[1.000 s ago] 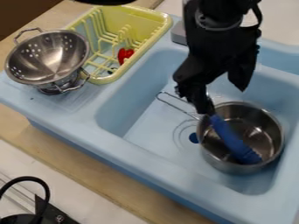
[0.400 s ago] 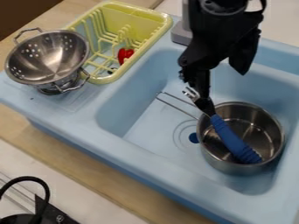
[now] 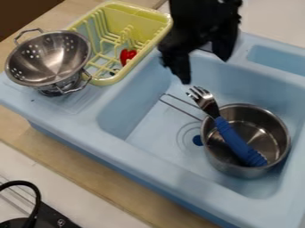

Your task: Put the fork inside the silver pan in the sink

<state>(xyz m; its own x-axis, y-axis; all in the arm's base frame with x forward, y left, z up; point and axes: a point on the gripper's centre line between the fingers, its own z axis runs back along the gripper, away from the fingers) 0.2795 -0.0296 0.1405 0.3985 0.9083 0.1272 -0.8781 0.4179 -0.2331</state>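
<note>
Fork (image 3: 238, 144) is in the silver pan (image 3: 238, 170), grip end down in the bowl, tines (image 3: 200, 94) up past the rim on the pan handle (image 3: 180, 109) side. Pan sits in the sink (image 3: 179, 171), near its right edge in view. Gripper (image 3: 205, 71) is over the sink's far edge, fingers spread, nothing between them, the lower tip close to the tines in view. I'd call placement good enough; step in hand is clearing off. Do it straight up first, then back over the far edge. Hold the spread: closing near the tines could snag them and lever the fork out. Stay off the pan handle too, a bump could swing the pan.
</note>
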